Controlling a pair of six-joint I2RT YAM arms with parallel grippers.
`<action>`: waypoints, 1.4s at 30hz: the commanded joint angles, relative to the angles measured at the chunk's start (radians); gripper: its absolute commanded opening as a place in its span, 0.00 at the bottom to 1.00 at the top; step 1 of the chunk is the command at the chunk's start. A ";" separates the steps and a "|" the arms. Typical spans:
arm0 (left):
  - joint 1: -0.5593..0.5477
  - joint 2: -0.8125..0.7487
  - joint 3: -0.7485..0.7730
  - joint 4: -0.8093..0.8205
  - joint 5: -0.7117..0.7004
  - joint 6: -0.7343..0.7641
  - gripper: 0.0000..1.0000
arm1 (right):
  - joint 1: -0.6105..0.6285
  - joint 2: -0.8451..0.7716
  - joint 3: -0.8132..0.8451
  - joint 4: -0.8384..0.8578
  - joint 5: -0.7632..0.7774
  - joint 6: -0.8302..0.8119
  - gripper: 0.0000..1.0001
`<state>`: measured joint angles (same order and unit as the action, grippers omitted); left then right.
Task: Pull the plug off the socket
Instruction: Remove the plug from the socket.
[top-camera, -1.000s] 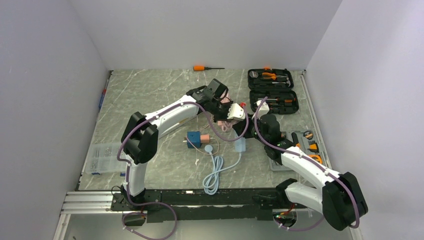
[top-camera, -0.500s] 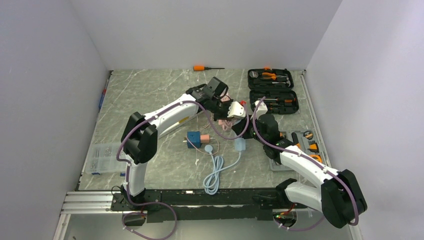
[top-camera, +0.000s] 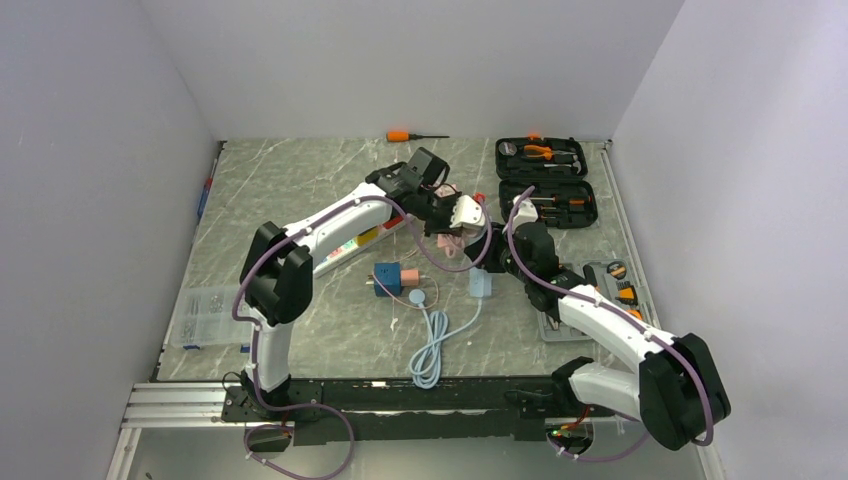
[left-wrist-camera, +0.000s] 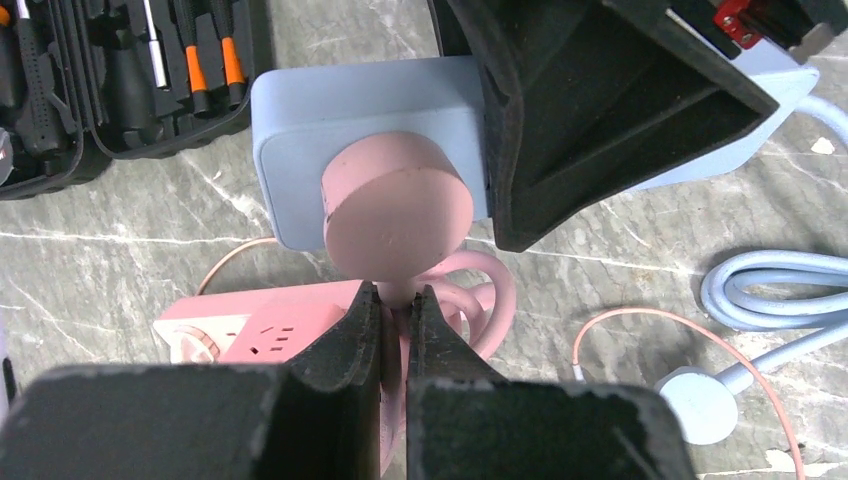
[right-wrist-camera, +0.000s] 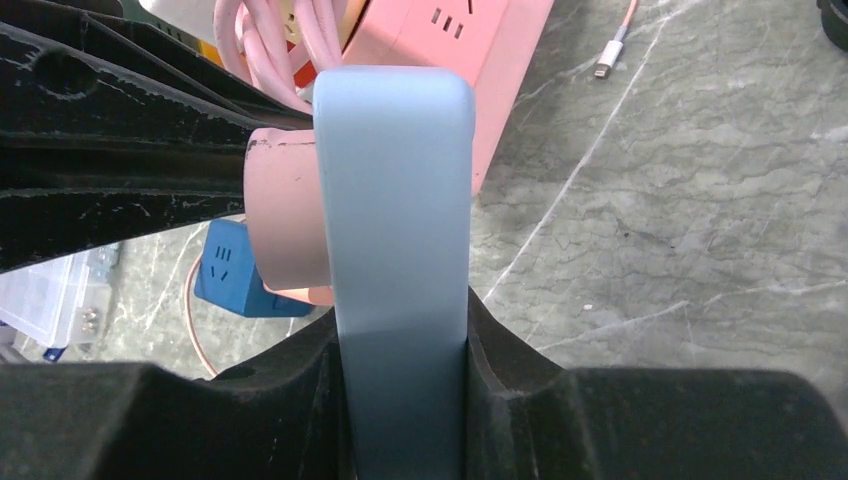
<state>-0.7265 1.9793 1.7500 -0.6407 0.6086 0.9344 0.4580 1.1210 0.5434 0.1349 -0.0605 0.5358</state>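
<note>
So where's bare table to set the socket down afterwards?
Far-left marble between the screwdriver, left arm and parts box is bare; so is the near strip between coiled cable and right arm. Crowded: centre around the blue adapter, and tool cases at right.

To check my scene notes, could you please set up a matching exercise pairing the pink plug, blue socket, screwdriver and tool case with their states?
1 pink plug
2 blue socket
3 screwdriver
4 tool case

A open, at the far right
B clamped in the right gripper
C lying alone at the far edge
D seated in the socket, left gripper pinching its stem

Pairs: 1-D, 2-B, 3-C, 4-A
</note>
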 joint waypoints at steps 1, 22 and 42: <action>0.050 -0.122 0.047 -0.149 0.151 0.012 0.00 | -0.082 0.038 0.004 -0.101 0.274 0.051 0.00; 0.049 -0.096 0.065 -0.163 0.177 -0.003 0.99 | -0.088 -0.173 -0.045 0.142 -0.085 -0.070 0.00; 0.006 -0.108 0.139 -0.307 0.185 0.290 0.99 | 0.056 -0.258 -0.085 0.329 -0.245 -0.360 0.00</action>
<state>-0.6975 1.9171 1.9175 -0.8566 0.7807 1.0622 0.4660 0.9157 0.4244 0.2749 -0.2497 0.2741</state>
